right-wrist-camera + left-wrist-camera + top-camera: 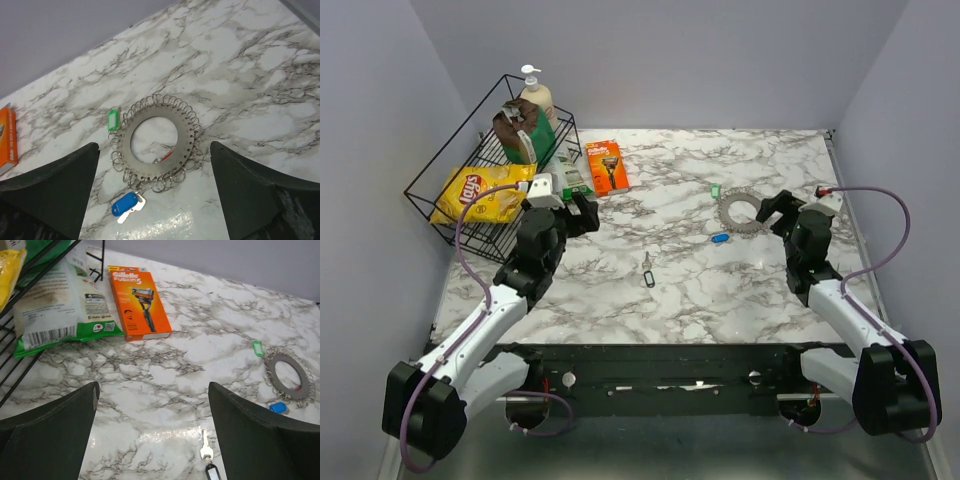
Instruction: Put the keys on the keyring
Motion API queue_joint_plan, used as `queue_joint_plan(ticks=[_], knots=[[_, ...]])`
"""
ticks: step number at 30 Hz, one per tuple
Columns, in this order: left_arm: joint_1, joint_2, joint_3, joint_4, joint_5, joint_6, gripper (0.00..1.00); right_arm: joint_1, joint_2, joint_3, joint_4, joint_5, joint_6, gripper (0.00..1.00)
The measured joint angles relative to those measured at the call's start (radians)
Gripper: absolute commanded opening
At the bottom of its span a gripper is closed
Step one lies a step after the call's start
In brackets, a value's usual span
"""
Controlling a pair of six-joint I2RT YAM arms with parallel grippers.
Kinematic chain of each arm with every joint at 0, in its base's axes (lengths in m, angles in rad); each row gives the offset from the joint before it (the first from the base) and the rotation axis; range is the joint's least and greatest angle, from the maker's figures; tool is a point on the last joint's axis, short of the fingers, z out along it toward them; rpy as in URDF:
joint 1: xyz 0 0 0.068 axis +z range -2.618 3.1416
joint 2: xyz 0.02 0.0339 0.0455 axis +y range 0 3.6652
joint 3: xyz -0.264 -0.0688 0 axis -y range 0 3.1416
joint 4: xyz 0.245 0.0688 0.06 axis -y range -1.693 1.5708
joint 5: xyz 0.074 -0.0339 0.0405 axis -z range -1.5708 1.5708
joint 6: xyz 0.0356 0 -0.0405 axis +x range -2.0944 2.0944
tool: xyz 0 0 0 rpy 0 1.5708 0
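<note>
The grey keyring [157, 142], a flat metal disc edged with small wire loops, lies on the marble table at right [738, 212] and shows in the left wrist view [288, 372]. A green-tagged key [113, 120] lies at its left edge, a blue-tagged key [125, 204] at its near edge, and a red-tagged key [166, 153] partly under its inner rim. A silver key with a dark tag [648, 270] lies alone mid-table [205, 450]. My right gripper [155, 200] is open just right of the ring. My left gripper [152, 440] is open and empty, left of the silver key.
An orange razor pack [607, 166] lies at the back left. A black wire basket [470, 215] holds a yellow chip bag [480, 195], a brown-and-green bag [60, 305] and a soap dispenser [536, 100]. Grey walls enclose the table.
</note>
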Motion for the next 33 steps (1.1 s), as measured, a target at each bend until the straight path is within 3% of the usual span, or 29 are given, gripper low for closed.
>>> queue_joint_plan(ticks=[7, 11, 18, 25, 28, 33], knots=[[0.000, 0.077, 0.076, 0.014, 0.123, 0.023, 0.99, 0.000, 0.019, 0.023, -0.061, -0.079, 0.018, 1.00], [-0.002, 0.174, 0.190, -0.042, 0.181, 0.030, 0.99, 0.000, 0.105, 0.145, -0.159, -0.113, -0.003, 1.00], [-0.050, 0.377, 0.539, -0.210, 0.206, 0.021, 0.99, 0.018, 0.362, 0.446, -0.361, -0.200, -0.054, 1.00], [-0.058, 0.560, 0.968, -0.419, 0.214, -0.027, 0.99, 0.112, 0.670, 0.765, -0.617, -0.219, -0.094, 1.00], [-0.058, 0.578, 0.982, -0.431, 0.239, -0.056, 0.99, 0.148, 0.777, 0.859, -0.710, -0.217, -0.101, 1.00], [-0.059, 0.566, 0.798, -0.408, 0.282, -0.098, 0.99, 0.164, 0.842, 0.886, -0.822, -0.217, -0.105, 1.00]])
